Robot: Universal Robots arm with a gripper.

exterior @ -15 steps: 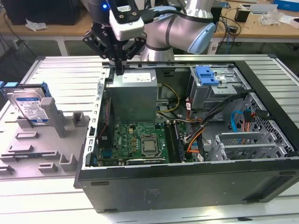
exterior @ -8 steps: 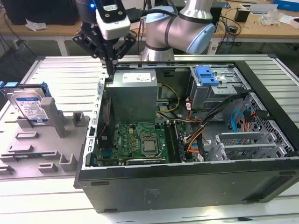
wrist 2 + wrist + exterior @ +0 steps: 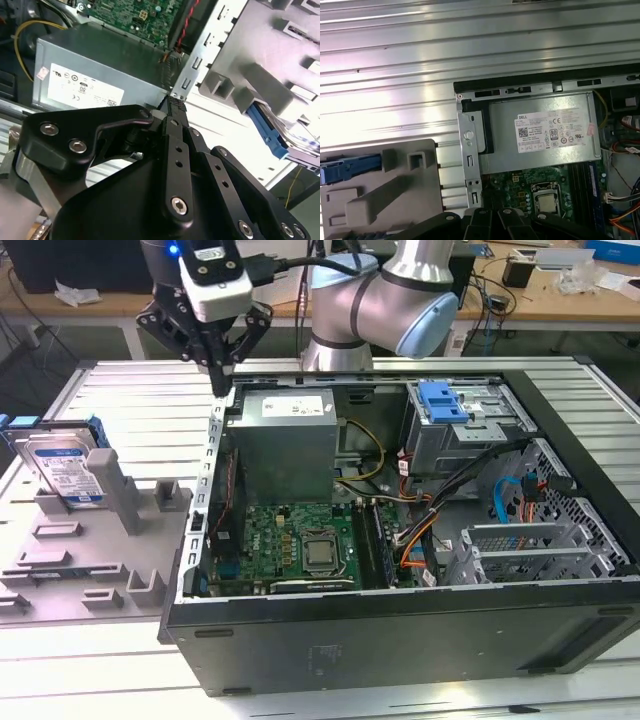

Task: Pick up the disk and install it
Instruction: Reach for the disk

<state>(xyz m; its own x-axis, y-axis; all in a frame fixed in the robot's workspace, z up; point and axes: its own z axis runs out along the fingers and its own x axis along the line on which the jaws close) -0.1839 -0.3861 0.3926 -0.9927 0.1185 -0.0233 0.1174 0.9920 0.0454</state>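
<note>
1. Judging by how things lie, the task is at its very start: nothing is picked up and nothing is installed.
2. The open computer case (image 3: 400, 640) lies on its side. Its metal drive cage (image 3: 480, 435), topped by a blue bracket (image 3: 445, 402), sits at the far corner toward the exterior view's right.
3. The grey fixture tray (image 3: 60, 570) rests just beside the case, on the exterior view's left.
4. The disk (image 3: 62, 472) stands on edge in that tray with its label facing out, leaning against a grey post. In the first wrist view it shows edge-on as a blue strip (image 3: 350, 167).
5. The gripper (image 3: 222, 382) hangs over the case's corner by the power supply (image 3: 285, 435), well apart from the disk. Its fingers are drawn together to a point and hold nothing, as the second wrist view (image 3: 172, 106) confirms.
6. The room behind is a workshop, with wooden desks (image 3: 560, 300) carrying cables and small clutter.
7. Case and tray sit on a table (image 3: 130, 400) of ribbed, silvery metal slats that reflect the light.
</note>
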